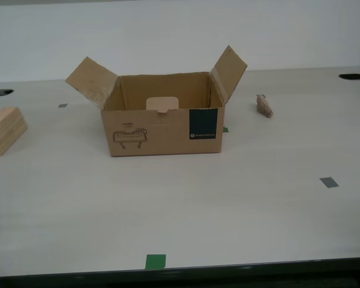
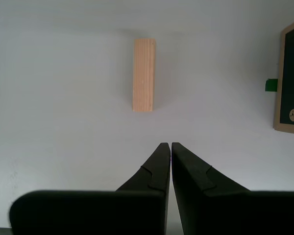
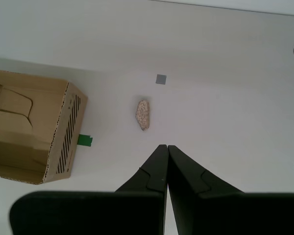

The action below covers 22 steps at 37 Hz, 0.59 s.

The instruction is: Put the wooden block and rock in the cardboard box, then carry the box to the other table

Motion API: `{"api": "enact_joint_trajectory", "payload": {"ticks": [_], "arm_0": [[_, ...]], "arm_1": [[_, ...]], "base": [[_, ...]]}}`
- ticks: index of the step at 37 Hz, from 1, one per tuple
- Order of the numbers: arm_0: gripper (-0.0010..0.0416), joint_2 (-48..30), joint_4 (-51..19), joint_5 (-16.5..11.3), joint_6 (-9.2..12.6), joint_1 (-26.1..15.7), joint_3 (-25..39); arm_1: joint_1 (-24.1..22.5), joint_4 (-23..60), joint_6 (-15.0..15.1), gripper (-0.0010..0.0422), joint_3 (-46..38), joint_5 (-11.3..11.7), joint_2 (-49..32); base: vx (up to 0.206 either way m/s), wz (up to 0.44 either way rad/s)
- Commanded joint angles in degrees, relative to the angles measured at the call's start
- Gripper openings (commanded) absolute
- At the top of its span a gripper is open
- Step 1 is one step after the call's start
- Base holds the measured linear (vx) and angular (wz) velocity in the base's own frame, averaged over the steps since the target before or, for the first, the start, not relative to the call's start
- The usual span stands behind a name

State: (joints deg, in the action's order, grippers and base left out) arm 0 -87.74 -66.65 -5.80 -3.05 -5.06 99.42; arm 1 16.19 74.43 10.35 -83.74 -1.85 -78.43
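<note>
The cardboard box [image 1: 163, 123] stands open in the middle of a smooth white table [image 1: 186, 204] in the exterior view, both side flaps raised and splayed outward, its dark label and line drawing on the front wall. The wooden block [image 1: 3, 130] lies on the tabletop at the exterior view's left edge, well apart from the box. The rock [image 1: 264, 105] lies on the table toward the exterior view's right, near the box but not touching it. A green tape mark [image 1: 155, 261] sits at the table's near edge, and a grey tape mark [image 1: 329, 182] lies on the exterior view's right. Neither arm appears in this view.

In the second wrist view, my second gripper [image 2: 170, 147] hangs above bare tabletop with its dark jaws pressed together, holding nothing. The wooden block [image 2: 143, 75] lies beyond the tips, apart from them, and the box's labelled side [image 2: 290, 78] shows at the frame's edge.

In the first wrist view, my first gripper [image 3: 167, 148] is likewise closed and empty. The rock [image 3: 143, 114] lies just past its tips, untouched, between the open box [image 3: 34, 129] and a small grey tape square [image 3: 160, 79].
</note>
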Motion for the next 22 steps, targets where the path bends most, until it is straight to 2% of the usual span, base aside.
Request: {"api": "enact_joint_trajectory", "payload": {"ticks": [1,6,10,13,18,22], "arm_0": [[0.0002,0.0,0.0,-0.2,0.1,0.0,0.1],[0.0013,0.0,0.0,-0.2,0.1,0.0,0.1],[0.0037,0.0,0.0,-0.2,0.1,0.0,0.1],[0.0063,0.0,0.0,-0.2,0.1,0.0,0.1],[0.0116,0.0,0.0,-0.1,0.1,0.0,0.1],[0.0168,0.0,0.0,-0.1,0.1,0.0,0.1]], "arm_1": [[0.0,0.1,-0.7,0.0000,0.0,-0.1,0.0],[0.0,0.0,-0.7,0.0008,0.0,-0.1,0.0],[0.0,0.0,-0.7,0.0038,0.0,-0.1,0.0],[0.0,0.0,-0.8,0.0068,0.0,0.2,0.0],[0.0,0.0,-1.8,0.0121,0.0,3.1,0.0],[0.0,0.0,-2.2,0.0165,0.0,3.3,0.0]], "base": [[0.000,0.000],[0.000,0.000],[0.000,0.000],[0.000,0.000],[0.000,0.000],[0.000,0.000]]}}
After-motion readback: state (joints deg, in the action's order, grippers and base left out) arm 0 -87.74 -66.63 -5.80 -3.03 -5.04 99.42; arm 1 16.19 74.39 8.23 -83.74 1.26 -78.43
